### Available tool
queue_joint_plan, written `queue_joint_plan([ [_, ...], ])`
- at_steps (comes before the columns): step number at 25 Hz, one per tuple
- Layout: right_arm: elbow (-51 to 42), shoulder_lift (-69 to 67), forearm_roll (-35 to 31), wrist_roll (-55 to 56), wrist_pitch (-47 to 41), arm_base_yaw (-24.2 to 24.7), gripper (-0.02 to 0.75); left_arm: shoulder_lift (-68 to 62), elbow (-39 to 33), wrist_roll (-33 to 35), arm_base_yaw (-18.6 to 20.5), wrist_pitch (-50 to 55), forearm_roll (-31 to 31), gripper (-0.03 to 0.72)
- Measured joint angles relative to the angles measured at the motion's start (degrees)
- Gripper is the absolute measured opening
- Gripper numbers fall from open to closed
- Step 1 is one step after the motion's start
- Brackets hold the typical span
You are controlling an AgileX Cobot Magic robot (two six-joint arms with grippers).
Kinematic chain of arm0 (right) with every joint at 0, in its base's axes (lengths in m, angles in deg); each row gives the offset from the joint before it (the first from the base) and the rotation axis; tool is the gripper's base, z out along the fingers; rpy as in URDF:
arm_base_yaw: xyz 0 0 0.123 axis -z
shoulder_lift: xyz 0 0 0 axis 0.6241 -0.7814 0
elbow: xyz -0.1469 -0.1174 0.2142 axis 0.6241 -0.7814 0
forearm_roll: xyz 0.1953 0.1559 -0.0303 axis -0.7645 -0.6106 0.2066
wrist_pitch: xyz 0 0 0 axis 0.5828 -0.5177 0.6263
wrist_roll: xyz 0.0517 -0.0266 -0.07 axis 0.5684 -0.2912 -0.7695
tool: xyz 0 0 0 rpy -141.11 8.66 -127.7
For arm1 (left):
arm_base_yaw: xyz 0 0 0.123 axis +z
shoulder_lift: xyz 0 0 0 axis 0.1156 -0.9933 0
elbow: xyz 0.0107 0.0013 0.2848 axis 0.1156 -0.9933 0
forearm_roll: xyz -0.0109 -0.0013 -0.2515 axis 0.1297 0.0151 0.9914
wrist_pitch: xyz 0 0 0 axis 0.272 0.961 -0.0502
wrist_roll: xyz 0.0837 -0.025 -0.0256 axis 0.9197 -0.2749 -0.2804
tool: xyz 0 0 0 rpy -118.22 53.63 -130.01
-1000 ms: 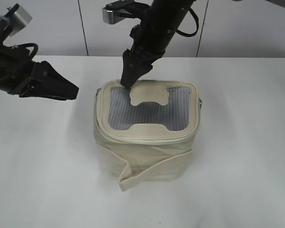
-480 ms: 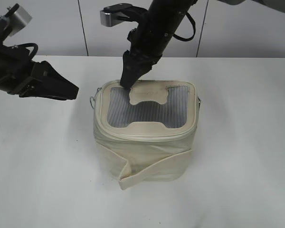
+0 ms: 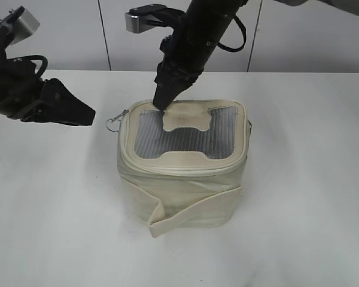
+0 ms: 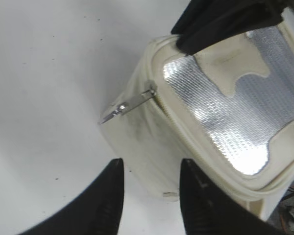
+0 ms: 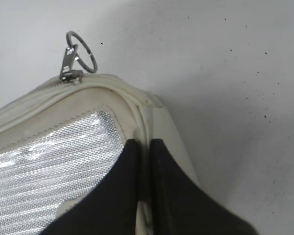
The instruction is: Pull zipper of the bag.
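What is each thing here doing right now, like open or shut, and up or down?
Small boxy cream fabric bag: upright on the white table.
Cream zipper track: looks shut along the front.
Silver pull tab with ring: sticking out sideways, untouched.
Left hand: open, empty.
Right hand: shut, pinching the bag's top rim.

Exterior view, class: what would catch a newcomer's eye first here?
The small boxy cream-white fabric bag stands mid-table, its silvery-grey mesh top panel facing up. The right gripper, black fingers together, pinches the bag's top rim at the back left. A shiny silver zipper pull with ring loop sticks out at the bag's left, toward the open left gripper.
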Motion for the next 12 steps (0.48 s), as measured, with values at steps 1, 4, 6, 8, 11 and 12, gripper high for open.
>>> queue_joint_plan([
  [1, 0.0, 0.0, 0.0, 0.1, 0.0, 0.0, 0.041, 0.0, 0.0, 0.1, 0.0, -0.8, -1.2, 0.302],
  [4, 0.0, 0.1, 0.1, 1.0, 0.0, -0.1, 0.041, 0.0, 0.0, 2.1, 0.0, -2.1, -3.8, 0.364],
  [6, 0.0, 0.1, 0.1, 1.7, 0.0, -0.1, 0.041, 0.0, 0.0, 4.5, -0.1, -1.7, -4.0, 0.396],
  [8, 0.0, 0.1, 0.1, 2.1, 0.0, -0.1, 0.041, 0.0, 0.0, 7.8, -0.5, -2.7, -4.5, 0.41],
  [11, 0.0, 0.1, 0.0, 2.4, 0.0, -0.1, 0.041, 0.0, 0.0, 13.6, -1.6, -5.2, -5.1, 0.414],
  [12, 0.0, 0.1, 0.0, 2.4, 0.0, -0.1, 0.041, 0.0, 0.0, 15.3, -1.9, -6.1, -5.2, 0.416],
])
